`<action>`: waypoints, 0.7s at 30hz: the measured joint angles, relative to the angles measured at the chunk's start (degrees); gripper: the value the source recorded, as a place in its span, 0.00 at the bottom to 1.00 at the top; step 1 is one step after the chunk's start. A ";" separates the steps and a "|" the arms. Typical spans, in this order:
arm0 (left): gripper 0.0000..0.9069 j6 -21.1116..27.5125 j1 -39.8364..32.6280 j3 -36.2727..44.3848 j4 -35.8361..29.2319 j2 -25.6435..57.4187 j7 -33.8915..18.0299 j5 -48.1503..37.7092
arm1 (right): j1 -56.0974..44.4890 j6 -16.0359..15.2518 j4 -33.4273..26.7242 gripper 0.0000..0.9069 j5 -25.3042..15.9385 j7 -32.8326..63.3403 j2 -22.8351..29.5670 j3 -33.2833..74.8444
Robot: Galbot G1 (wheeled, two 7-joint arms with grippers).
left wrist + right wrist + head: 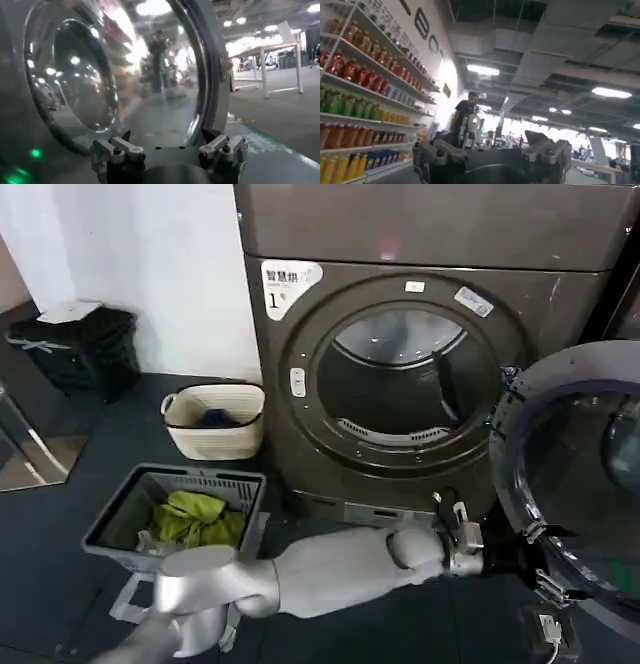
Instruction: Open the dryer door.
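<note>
The dryer door [585, 474] is seen swung open at the right edge of the head view, its chrome ring and dark tinted glass hanging off the right side of the dark grey-brown dryer [420, 354]. The round drum opening [405, 389] is left exposed in the upper middle of that frame, and a white "1" sticker [288, 286] is fixed to the machine's front at the upper left of the opening.

The left arm [330, 569] is stretched from the lower left of the head view across to the lower right, where the left gripper [520, 562] is placed at the lower edge of the open door. In the left wrist view the left gripper [170, 150] is shown with its fingers [117, 150] spread wide, the door's chrome ring and curved glass [115, 75] lying just beyond them; whether the fingers touch the rim cannot be told.

The right gripper [492, 152] is seen in the right wrist view, raised and pointed out into the room, with its fingers held wide apart and nothing between them.

On the floor at the lower left of the head view a grey laundry basket [120, 519] containing green cloth [198, 519] is set, and a cream basket [215, 422] stands beyond it, just beside the dryer's left side.
</note>
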 joint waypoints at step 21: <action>1.00 -1.28 -0.70 -0.31 -5.31 -0.01 -6.00 2.50 | -0.61 -0.85 1.14 1.00 1.24 -1.69 -0.13 -1.70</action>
